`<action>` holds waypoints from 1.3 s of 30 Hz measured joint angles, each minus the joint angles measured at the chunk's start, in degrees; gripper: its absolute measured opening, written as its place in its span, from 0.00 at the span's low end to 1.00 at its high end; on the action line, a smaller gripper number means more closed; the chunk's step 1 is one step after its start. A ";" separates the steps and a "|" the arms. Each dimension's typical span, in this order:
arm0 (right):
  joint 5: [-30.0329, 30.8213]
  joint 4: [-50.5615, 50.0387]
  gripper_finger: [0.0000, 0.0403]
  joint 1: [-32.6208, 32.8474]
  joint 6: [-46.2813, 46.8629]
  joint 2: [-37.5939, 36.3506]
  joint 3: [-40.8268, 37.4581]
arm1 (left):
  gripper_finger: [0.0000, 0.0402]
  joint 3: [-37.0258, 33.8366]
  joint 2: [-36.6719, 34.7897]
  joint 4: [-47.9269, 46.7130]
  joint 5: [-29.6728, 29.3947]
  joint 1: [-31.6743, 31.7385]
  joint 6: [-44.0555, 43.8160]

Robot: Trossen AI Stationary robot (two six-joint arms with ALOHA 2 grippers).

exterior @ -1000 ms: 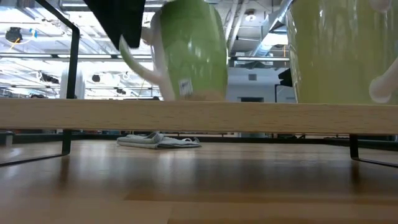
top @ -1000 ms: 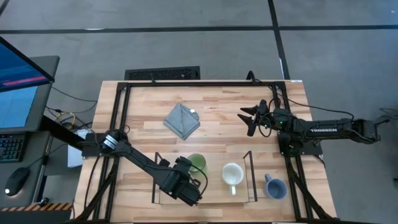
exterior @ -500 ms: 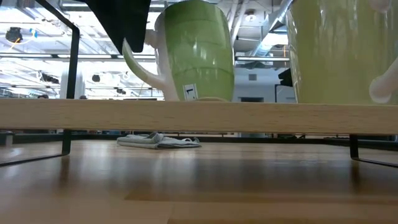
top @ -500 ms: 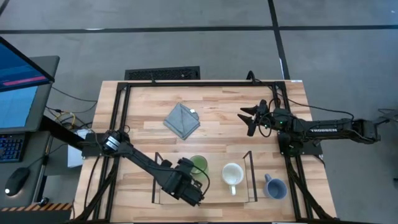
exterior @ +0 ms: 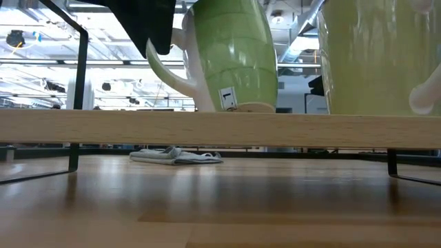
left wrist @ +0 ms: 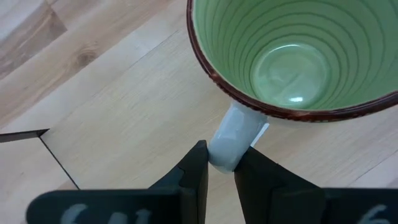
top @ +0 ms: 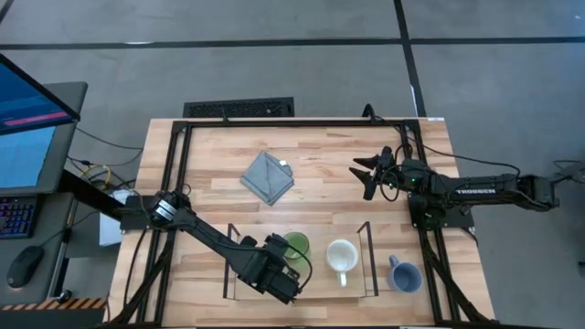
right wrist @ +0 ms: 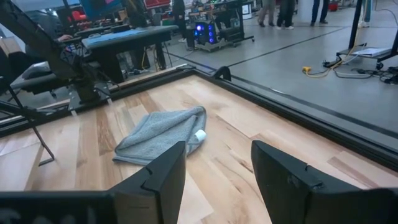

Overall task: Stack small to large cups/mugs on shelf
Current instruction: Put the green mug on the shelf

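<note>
The green mug [top: 294, 245] stands near the middle of the light-wood shelf [top: 315, 285], left of the cream-white mug [top: 341, 257]. The low view shows the green mug [exterior: 234, 55] tilted, its top leaning toward its handle. My left gripper [top: 281, 272] is at the mug's near-left side, shut on the handle. The blue-grey mug [top: 403, 274] stands on the table right of the shelf. My right gripper [top: 366, 174] is open and empty over the table's far right part. My left gripper pinches the green mug's white handle [left wrist: 231, 144] between its two fingers, at the handle's outer bend. The fingers [left wrist: 194, 174] come from the table's near-left side, slanting down. The mug is tilted, and its base [exterior: 238, 107] is at the shelf board.
A grey folded cloth [top: 268, 177] lies on the table beyond the shelf. The shelf's black wire ends [top: 368, 260] stand at either side. The cream-white mug fills the low view's right side [exterior: 375, 55].
My left gripper has carried the green mug along the shelf toward the table's right, closer to the cream-white mug. The mug has tipped a little more, its top leaning toward the handle. The gripper has stayed shut on the handle.
</note>
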 joint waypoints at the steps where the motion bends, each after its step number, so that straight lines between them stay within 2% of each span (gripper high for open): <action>1: 0.00 0.00 0.51 0.00 0.01 0.00 0.00 | 0.13 0.00 0.00 0.02 0.04 0.00 0.04; 9: 0.02 0.00 0.51 0.00 -1.20 0.00 0.00 | 0.13 0.00 0.00 0.53 0.20 0.02 0.92; 19: 0.02 0.00 0.51 -0.01 -1.35 0.00 0.00 | 0.18 0.00 0.02 1.80 0.60 0.00 1.05; 39: 0.02 0.00 0.51 -0.02 -1.35 0.00 0.00 | 0.19 0.00 0.04 6.44 1.54 0.00 3.34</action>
